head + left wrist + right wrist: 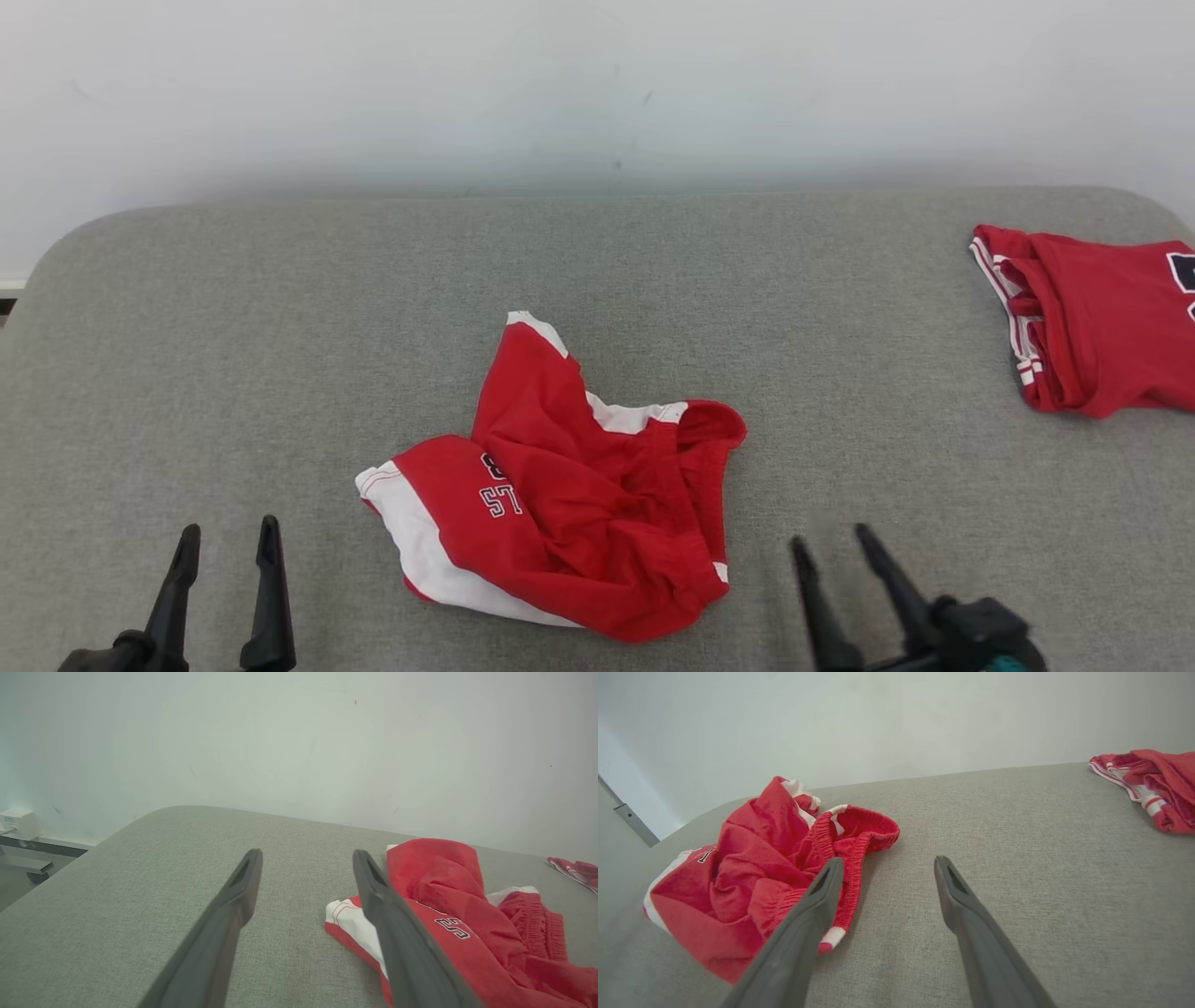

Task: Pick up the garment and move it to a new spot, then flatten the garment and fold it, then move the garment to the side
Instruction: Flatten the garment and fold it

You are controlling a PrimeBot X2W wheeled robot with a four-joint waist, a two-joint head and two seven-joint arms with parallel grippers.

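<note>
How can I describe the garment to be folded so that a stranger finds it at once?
Look at the grey cushion. Near its middle lies the crumpled red garment with white trim. Unlike the folded red garment at the right edge, it lies in a loose heap and shows the number 57.

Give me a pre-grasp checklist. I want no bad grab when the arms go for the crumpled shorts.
1. Left gripper open and holding nothing: ok.
2. Right gripper open and holding nothing: ok.
3. Shorts lying between the grippers, touching neither: ok.
4. Shorts flat enough to fold: not ok, bunched up.
5. Other garment at far right, apart from the shorts: ok.
6. Bare surface left of the shorts for a new spot: ok.
</note>
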